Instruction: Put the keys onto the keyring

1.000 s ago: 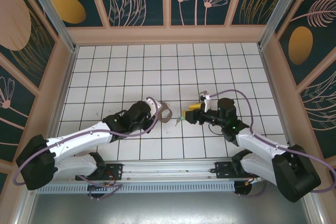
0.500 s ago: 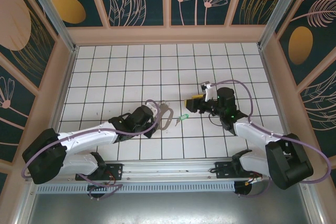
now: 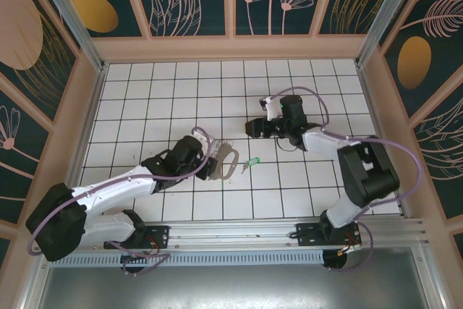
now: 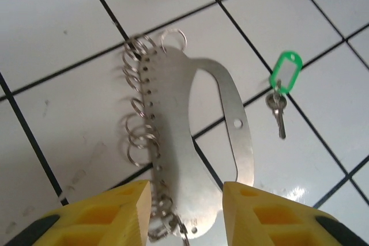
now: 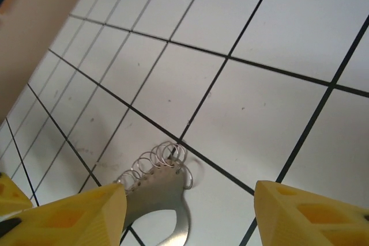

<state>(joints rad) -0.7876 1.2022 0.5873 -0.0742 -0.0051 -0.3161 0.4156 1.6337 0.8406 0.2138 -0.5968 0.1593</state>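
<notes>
The keyring (image 4: 173,119) is a flat silvery teardrop loop with small wire rings along one edge, lying on the white tiles (image 3: 227,159). My left gripper (image 4: 187,191) stands open, its yellow fingers on either side of the loop's near end with a small gap; in the top view it (image 3: 215,166) sits just left of the loop. The keys (image 4: 279,93), a small silver key on a green tag, lie on the floor right of the loop (image 3: 253,162). My right gripper (image 3: 253,128) is open and holds nothing, farther back; its view (image 5: 190,205) looks down at the keyring's ringed end (image 5: 158,180).
Wooden walls (image 3: 231,48) enclose the tiled floor on three sides. The metal rail (image 3: 231,233) with both arm bases runs along the near edge. Bare tiles lie to the back and at the far left and right.
My left gripper has opened and let go of the keyring, which now lies flat. The right gripper has drawn away toward the back, leaving the keys on the floor.
</notes>
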